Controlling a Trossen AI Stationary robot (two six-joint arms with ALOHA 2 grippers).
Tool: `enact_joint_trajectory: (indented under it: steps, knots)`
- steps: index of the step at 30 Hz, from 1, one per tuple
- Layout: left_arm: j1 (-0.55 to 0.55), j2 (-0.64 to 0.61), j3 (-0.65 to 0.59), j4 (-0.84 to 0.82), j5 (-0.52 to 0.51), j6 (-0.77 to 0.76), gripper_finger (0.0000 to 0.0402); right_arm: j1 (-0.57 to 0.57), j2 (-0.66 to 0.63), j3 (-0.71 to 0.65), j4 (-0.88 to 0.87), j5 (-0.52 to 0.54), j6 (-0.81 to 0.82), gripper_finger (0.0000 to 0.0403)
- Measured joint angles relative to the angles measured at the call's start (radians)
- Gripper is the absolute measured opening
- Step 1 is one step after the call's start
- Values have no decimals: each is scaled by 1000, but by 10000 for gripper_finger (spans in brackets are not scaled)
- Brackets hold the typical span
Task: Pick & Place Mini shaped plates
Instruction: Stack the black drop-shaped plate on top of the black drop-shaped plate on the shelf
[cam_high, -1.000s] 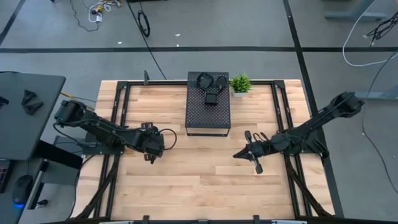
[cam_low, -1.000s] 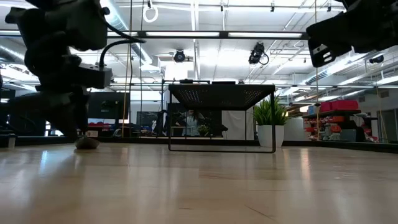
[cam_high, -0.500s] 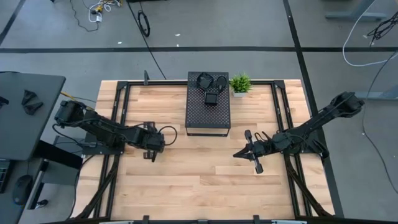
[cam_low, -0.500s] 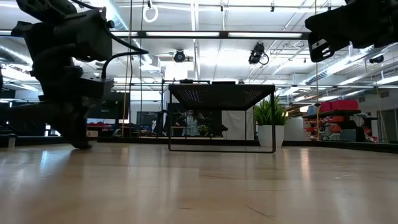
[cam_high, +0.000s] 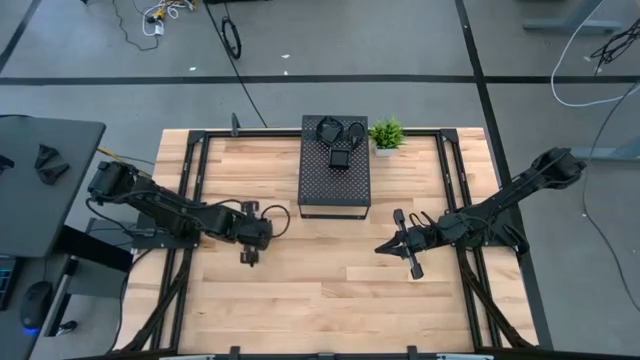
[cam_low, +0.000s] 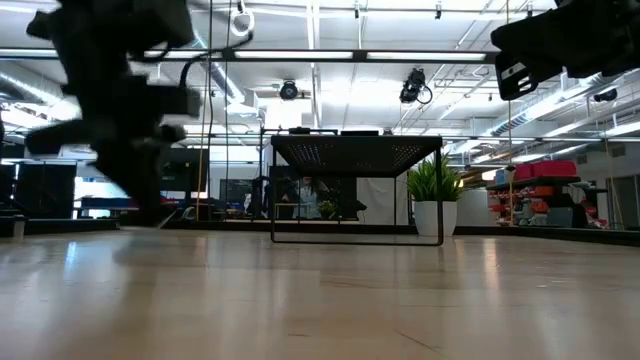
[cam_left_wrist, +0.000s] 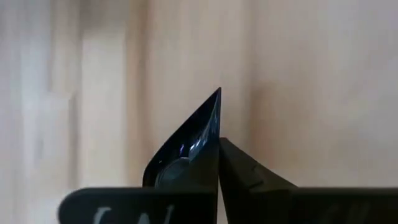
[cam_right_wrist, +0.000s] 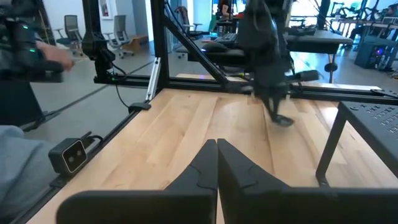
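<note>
Three plates on box, claws shut

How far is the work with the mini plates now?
Three mini plates already lie on top of the perforated box. In hand: the left hand, low over the table left of the box, seems shut on one glossy black plate. The right hand waits shut and empty to the box's right. Left: placing that plate; no loose plates show on the table.
</note>
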Motion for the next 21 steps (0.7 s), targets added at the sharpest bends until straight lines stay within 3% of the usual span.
enact_joint_trajectory:
  steps: [4, 10, 13, 21]
  knots:
    - [-54, 0, 65, 153, 90, -41, 4, 0, 0, 1, 0, -5, 20, 2]
    - [-125, 15, 80, 676, 106, 40, 3, 0, 0, 57, -12, -162, 51, 14]
    - [-136, 52, 81, 861, 120, 86, 2, 1, 18, 111, -43, -204, 49, 24]
    - [-143, 264, 206, 939, 250, 177, 1, -20, 222, 328, -158, -203, -26, 60]
